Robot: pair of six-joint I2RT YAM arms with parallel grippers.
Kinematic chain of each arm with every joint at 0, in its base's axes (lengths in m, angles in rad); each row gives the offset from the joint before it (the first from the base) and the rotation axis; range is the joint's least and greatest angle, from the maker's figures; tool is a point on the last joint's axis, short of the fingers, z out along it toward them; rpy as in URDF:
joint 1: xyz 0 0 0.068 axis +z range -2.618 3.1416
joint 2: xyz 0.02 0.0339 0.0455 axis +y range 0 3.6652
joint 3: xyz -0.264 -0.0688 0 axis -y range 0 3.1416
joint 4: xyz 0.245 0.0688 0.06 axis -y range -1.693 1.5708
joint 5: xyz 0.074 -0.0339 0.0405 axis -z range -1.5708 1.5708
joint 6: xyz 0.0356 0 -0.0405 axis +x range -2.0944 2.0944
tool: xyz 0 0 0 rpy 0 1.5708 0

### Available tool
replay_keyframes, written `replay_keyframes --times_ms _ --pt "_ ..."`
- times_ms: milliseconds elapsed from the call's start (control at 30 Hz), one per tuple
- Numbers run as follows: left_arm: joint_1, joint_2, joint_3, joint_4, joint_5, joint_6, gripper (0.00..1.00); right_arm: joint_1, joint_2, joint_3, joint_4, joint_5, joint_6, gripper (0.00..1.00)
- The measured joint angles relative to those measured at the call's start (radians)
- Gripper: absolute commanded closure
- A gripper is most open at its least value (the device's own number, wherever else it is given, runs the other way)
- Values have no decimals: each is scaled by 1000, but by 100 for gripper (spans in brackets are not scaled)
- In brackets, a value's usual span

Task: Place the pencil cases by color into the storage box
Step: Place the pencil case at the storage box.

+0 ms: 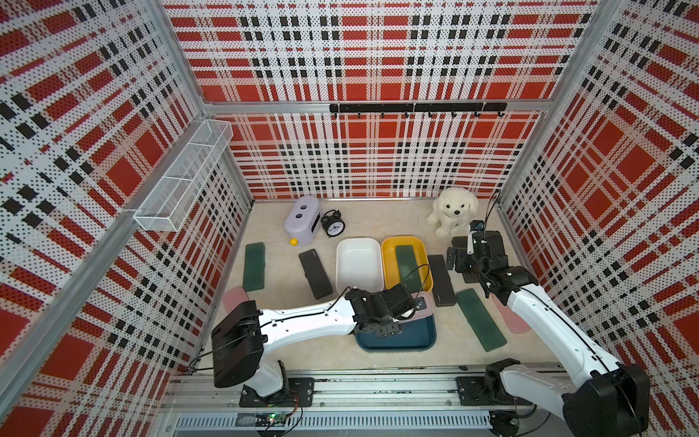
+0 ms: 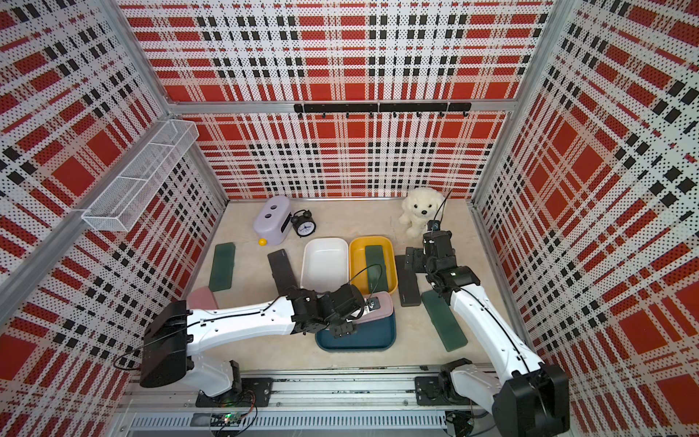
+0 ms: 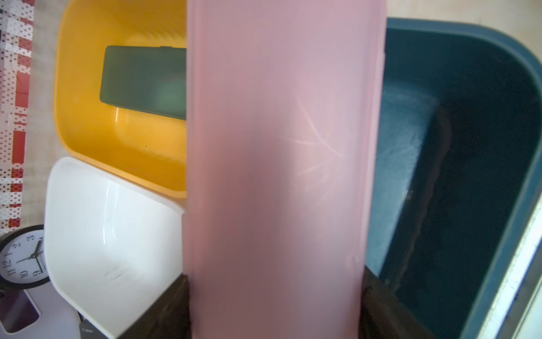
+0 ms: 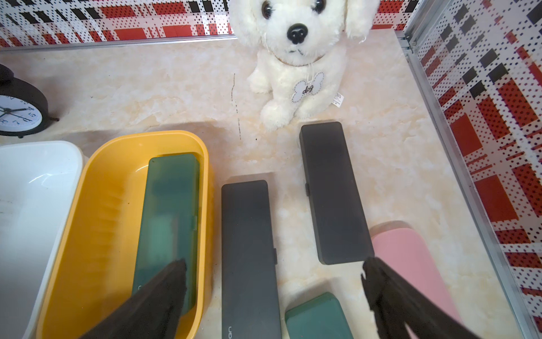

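So nearest the rail was the blue bin (image 1: 401,342), and it looked empty in the part I could see. The left gripper (image 1: 414,304) was clamped on one end of a pink pencil case (image 3: 278,152), jaws squeezing across its width. The case was up off the table, hanging right over the bin's far rim, between the blue interior and the yellow bin (image 1: 387,249). Its long axis ran pretty much left-right, same way as the blue bin's long side, with the free end pointing toward the robot's right and a touch away. Couldn't tell if it was level. I'd call this the carry-and-drop step for pink. The next move probably needed a nudge back toward the robot so the whole case sat over the blue interior, then lower and let go, otherwise it might have teetered on the rim. A green case (image 1: 408,265) was already lying in the yellow bin, long axis near-to-far, and the white bin (image 1: 357,265) beside it had nothing in it. Farther out, the right gripper (image 4: 274,264) hovered with jaws spread wide and nothing between them. It was over a black case (image 4: 247,249) and a second black case (image 4: 334,193), both on the table pointing near-to-far, just short of the plush dog (image 4: 296,58).
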Motion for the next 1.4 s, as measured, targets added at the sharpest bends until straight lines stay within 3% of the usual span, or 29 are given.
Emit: replay_keyframes --times_ms 567,1400 --pt "-4 -7 -48 9 5 157 44 -26 -7 -23 7 -26 -15 0" --pt "2 138 -48 74 81 164 41 -38 -8 -35 15 -43 -23 0"
